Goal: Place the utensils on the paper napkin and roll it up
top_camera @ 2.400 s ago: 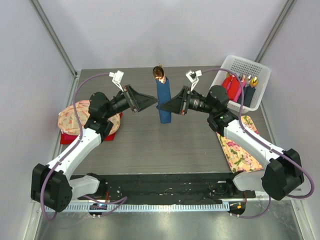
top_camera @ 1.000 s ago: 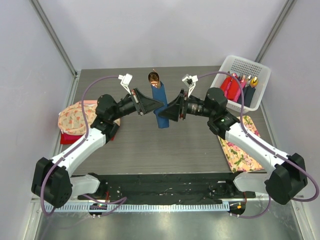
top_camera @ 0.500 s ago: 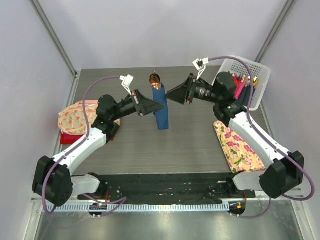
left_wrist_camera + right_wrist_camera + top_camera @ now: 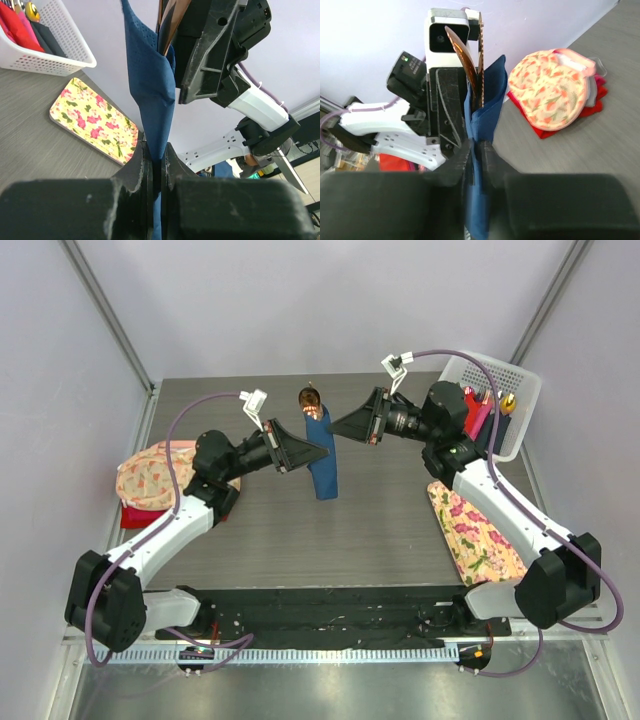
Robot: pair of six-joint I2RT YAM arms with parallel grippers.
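Starting at the left of the overhead view, a round floral cloth point(image 4: 152, 478) sits on a red pile, out of the way. Just right of it my left gripper point(image 4: 324, 451) is clamped tight on the middle of the thin dark blue paper napkin point(image 4: 324, 468), already rolled into a tube and lifted upright above the grey table point(image 4: 300, 530). In the left wrist view the paper is squeezed flat between the fingers point(image 4: 142, 160), which I judge is what stops the roll springing open. The slim copper-brown metal utensils point(image 4: 311, 400) poke out of the roll's top, near the upper centre of the frame, so they ride inside it. Right of that, my right gripper point(image 4: 334, 426) meets the upper part of the roll. Its wrist view shows blue paper pinched in a very narrow gap, so I read it as closed on the napkin, steadying the open end. At upper right the white perforated plastic basket point(image 4: 522, 380) holds finished red and pink rolls, probably where this one goes.
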